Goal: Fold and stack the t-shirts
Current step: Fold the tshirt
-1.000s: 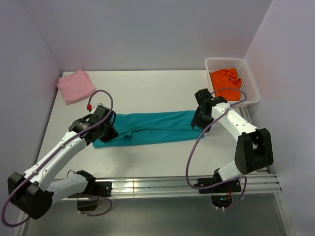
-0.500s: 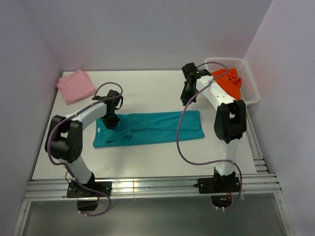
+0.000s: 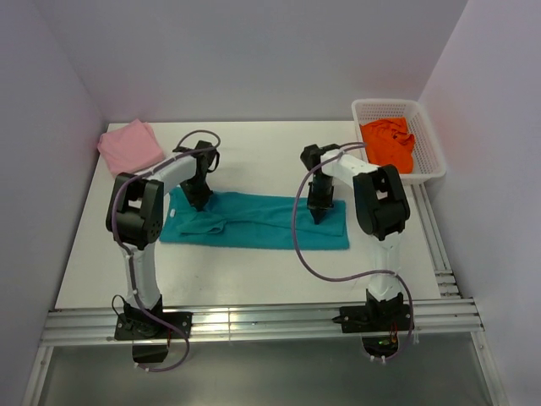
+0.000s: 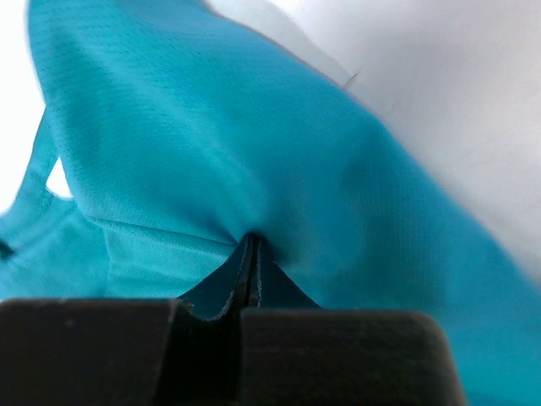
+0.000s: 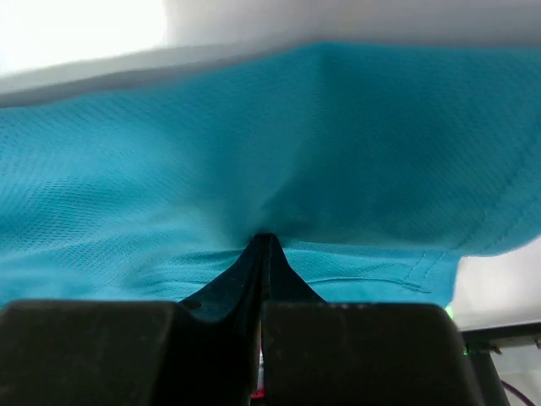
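The teal t-shirt (image 3: 254, 222) lies as a long folded strip across the middle of the table. My left gripper (image 3: 200, 203) points down at the strip's far edge near its left end. In the left wrist view its jaws (image 4: 251, 239) are shut, and the teal fabric (image 4: 211, 144) puckers into their tips. My right gripper (image 3: 320, 216) stands on the strip's right part, also shut (image 5: 265, 241), with teal cloth (image 5: 296, 152) gathered at the tips. The pink t-shirt (image 3: 129, 146) lies folded at the far left. The orange t-shirt (image 3: 387, 142) sits crumpled in the basket.
The white mesh basket (image 3: 427, 135) stands at the table's far right corner. Cables loop from both arms over the table. An aluminium rail (image 3: 254, 321) runs along the near edge, with both arm bases on it.
The right arm swung from the strip's right end, up past its far edge, then down onto it; the left came down on its left part. Both grippers went from open to shut. The strip's right end now reaches nearer.
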